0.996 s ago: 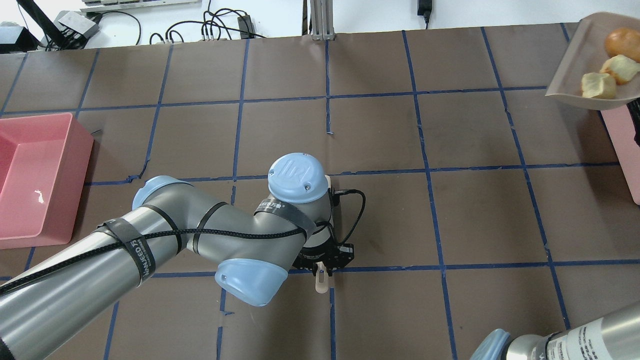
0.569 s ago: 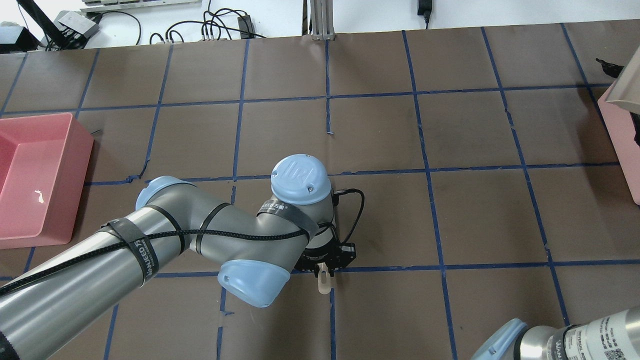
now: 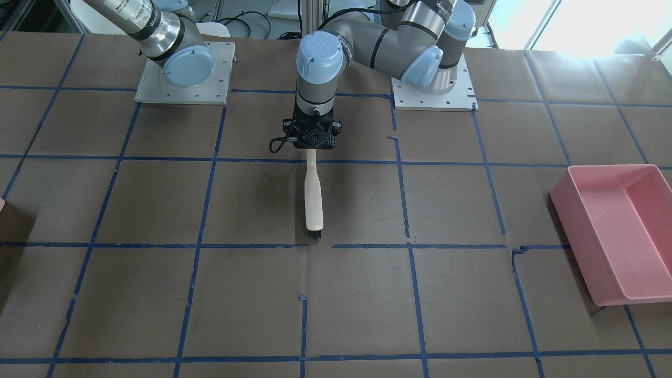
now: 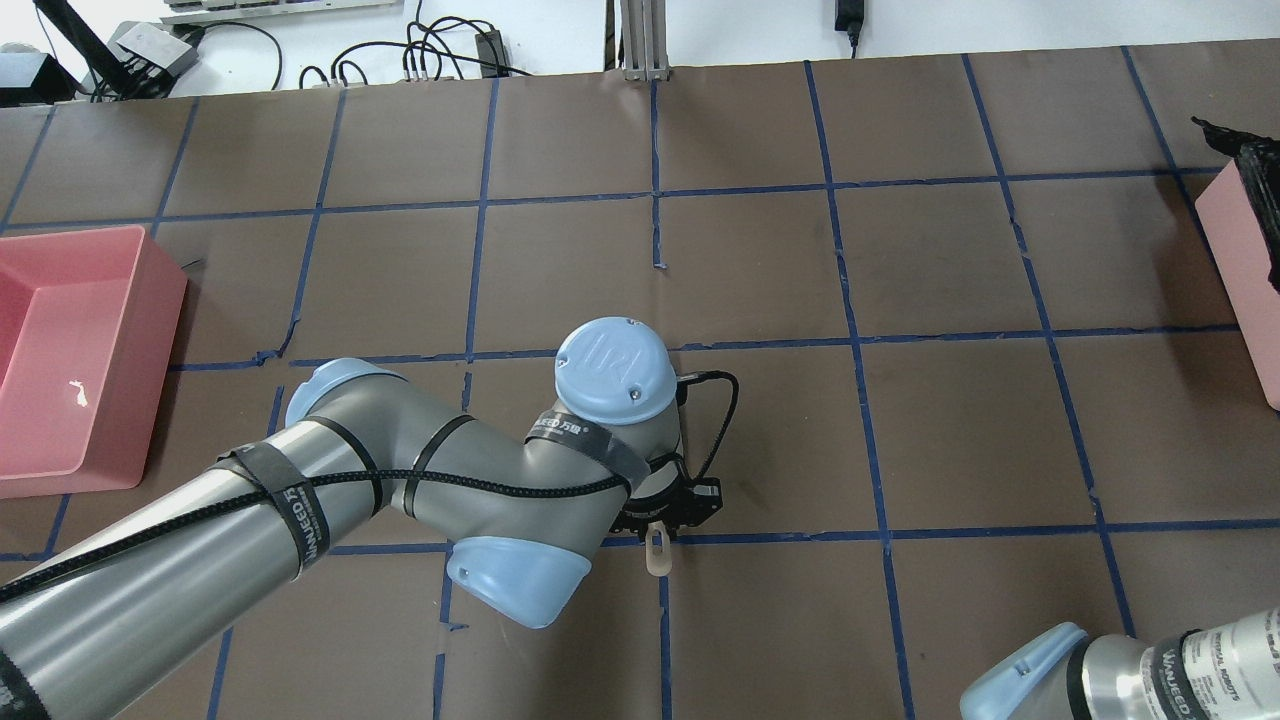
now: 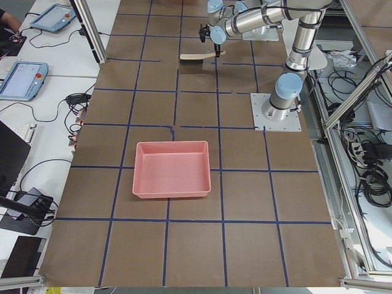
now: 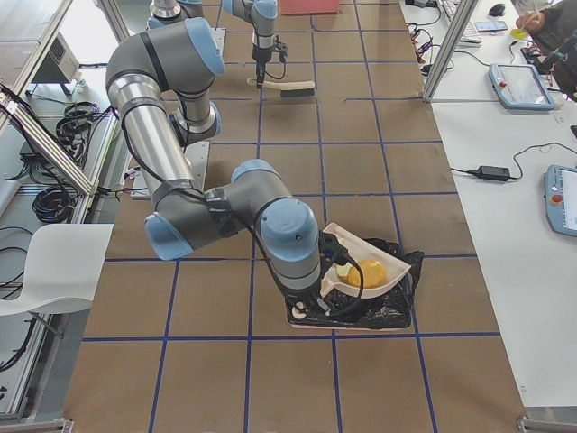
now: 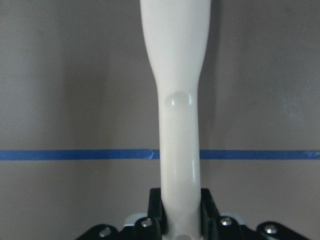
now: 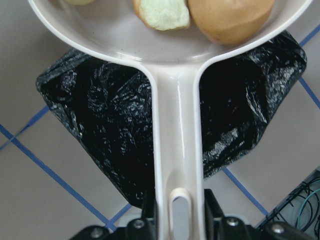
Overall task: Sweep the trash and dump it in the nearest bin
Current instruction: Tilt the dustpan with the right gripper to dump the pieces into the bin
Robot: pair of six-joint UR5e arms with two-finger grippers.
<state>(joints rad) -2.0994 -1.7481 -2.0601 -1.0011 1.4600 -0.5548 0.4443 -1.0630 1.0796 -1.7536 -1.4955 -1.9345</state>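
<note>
Over bin point(image 8: 95, 125), dustpan point(image 8: 176, 120) pointing away from tool point(image 8: 178, 212)

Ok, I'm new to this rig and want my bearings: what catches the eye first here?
The cream dustpan, held in the right gripper over a black-bag-lined bin at the table's right end, carries a brown lump and pale chunks. Mid-table, the left gripper holds a brush low over the table; a pink bin sits at the left end.

I see a brown table point(image 3: 157, 210) gridded in blue tape point(image 3: 210, 245); white desks point(image 5: 55, 73) with tablets point(image 5: 21, 79) run alongside; a white chair point(image 6: 41, 266); bright window point(image 3: 593, 21) beyond.
</note>
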